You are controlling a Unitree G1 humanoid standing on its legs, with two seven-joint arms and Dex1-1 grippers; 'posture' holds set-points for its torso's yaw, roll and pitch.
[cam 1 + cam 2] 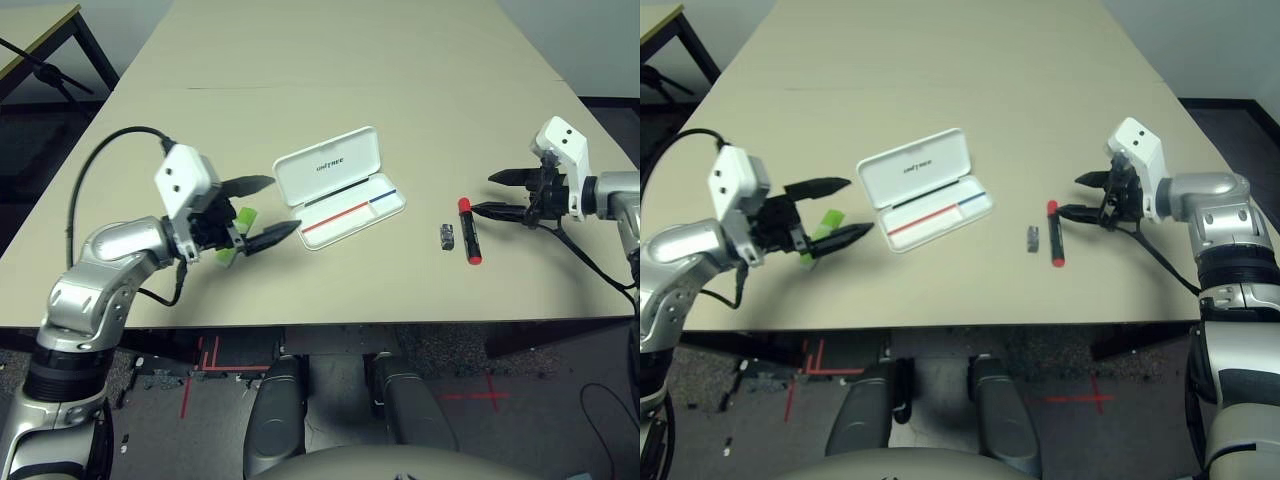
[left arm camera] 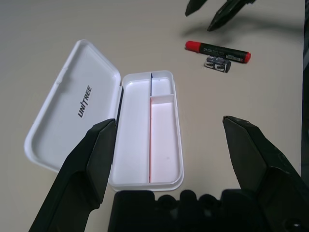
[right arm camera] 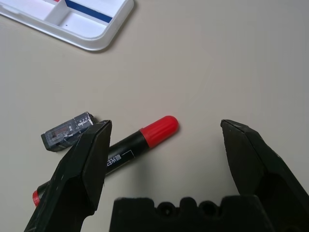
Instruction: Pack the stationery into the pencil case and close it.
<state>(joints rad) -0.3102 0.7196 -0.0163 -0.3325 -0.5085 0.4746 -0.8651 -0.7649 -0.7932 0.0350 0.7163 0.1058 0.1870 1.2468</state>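
Observation:
The white pencil case (image 1: 340,186) lies open mid-table, its "UNITREE" lid (image 2: 72,111) flat at the back and its tray (image 2: 161,140), with a red and blue stripe, in front. To its left my left gripper (image 1: 285,204) hovers open with nothing between the fingers. The light-green highlighter (image 1: 243,218) lies on the table beneath it, partly hidden. The red-and-black marker pen (image 1: 469,230) and the tiny dark grey piece (image 1: 446,236) lie side by side to the right of the case. Just beyond the marker's red cap (image 3: 159,130), my right gripper (image 1: 481,193) is open and holds nothing.
The table's front edge (image 1: 330,322) runs close to the stationery. A black cable (image 1: 100,160) loops over my left arm. Another table corner (image 1: 40,30) and black stand legs (image 1: 50,72) are off to the far left.

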